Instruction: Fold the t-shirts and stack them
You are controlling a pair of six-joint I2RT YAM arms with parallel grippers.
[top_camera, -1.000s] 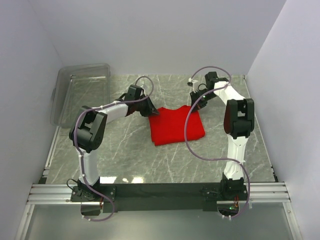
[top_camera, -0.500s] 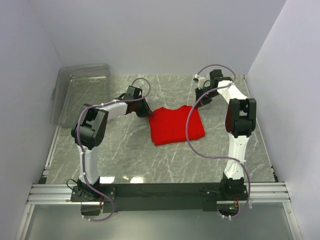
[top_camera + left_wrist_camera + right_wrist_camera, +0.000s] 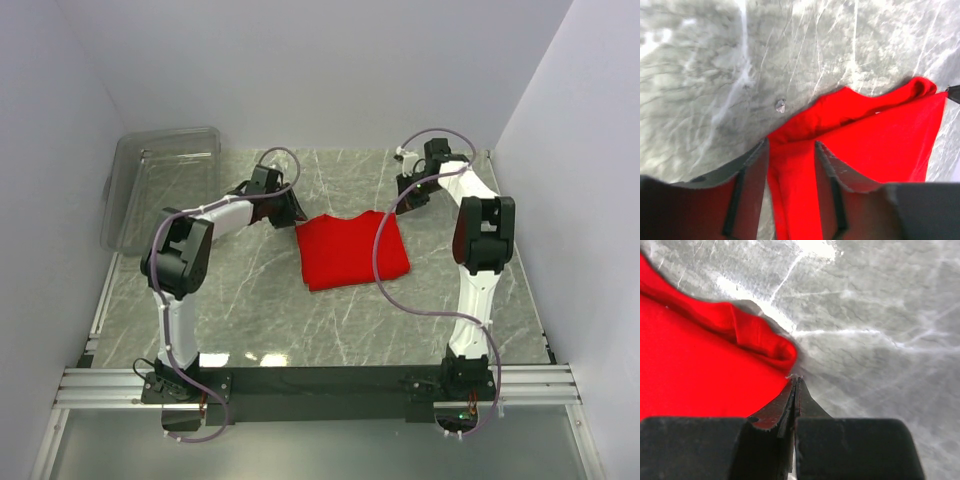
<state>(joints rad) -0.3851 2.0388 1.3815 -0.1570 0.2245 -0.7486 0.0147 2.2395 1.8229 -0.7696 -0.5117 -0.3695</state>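
While astride t-shirt [image 3: 880, 145], left tool [image 3: 790, 146] agape

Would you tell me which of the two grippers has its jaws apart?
The left gripper: its fingers stand apart with the red t-shirt showing between them. The right gripper has its fingers pressed together beside the shirt's corner.

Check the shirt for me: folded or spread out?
Folded: the shirt lies as a compact rectangle, no sleeves sticking out, and the left wrist view shows doubled layers at its edge.

T-shirt [image 3: 352, 250] on table [image 3: 250, 310], bin [image 3: 150, 200] perhaps overhanging
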